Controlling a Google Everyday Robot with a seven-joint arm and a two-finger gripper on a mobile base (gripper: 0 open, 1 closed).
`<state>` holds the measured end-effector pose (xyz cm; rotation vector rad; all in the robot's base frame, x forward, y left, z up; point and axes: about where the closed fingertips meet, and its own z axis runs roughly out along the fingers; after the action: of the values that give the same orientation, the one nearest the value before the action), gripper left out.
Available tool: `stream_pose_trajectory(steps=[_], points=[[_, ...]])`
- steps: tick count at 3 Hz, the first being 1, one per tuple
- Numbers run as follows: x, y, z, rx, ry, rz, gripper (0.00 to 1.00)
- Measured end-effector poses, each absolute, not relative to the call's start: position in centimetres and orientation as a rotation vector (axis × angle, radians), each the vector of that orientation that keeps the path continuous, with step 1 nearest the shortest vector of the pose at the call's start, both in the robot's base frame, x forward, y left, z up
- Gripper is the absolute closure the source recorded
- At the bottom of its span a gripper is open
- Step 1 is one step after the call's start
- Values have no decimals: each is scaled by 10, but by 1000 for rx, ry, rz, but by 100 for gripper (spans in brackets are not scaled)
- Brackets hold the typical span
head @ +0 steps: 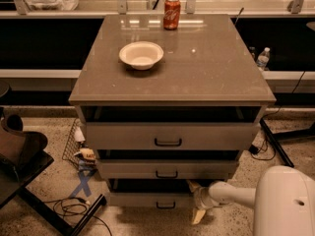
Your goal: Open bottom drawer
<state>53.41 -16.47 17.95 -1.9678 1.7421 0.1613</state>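
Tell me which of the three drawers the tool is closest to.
The bottom drawer, the lowest front; the tool sits at its right end, below the other two.

The cream two-finger gripper (196,201), fingers spread, sits at the right end of the shallow grey bottom drawer (142,199), at three o'clock from its small black bar handle (166,205).

This looks like a robot test lab: a lone grey cabinet (211,68) stands on a speckled floor (44,186) marked with a blue tape cross (83,183), near loose cables (69,208). The gripper (195,200), fingers spread, sits at the bottom drawer (147,199)
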Motion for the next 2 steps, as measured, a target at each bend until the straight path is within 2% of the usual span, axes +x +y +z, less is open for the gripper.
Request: stream_pose_trajectory(steps=[1,2], points=[[524,-177,164,-1968,1786,192,3],[483,-200,145,-1973,1882,238,26]])
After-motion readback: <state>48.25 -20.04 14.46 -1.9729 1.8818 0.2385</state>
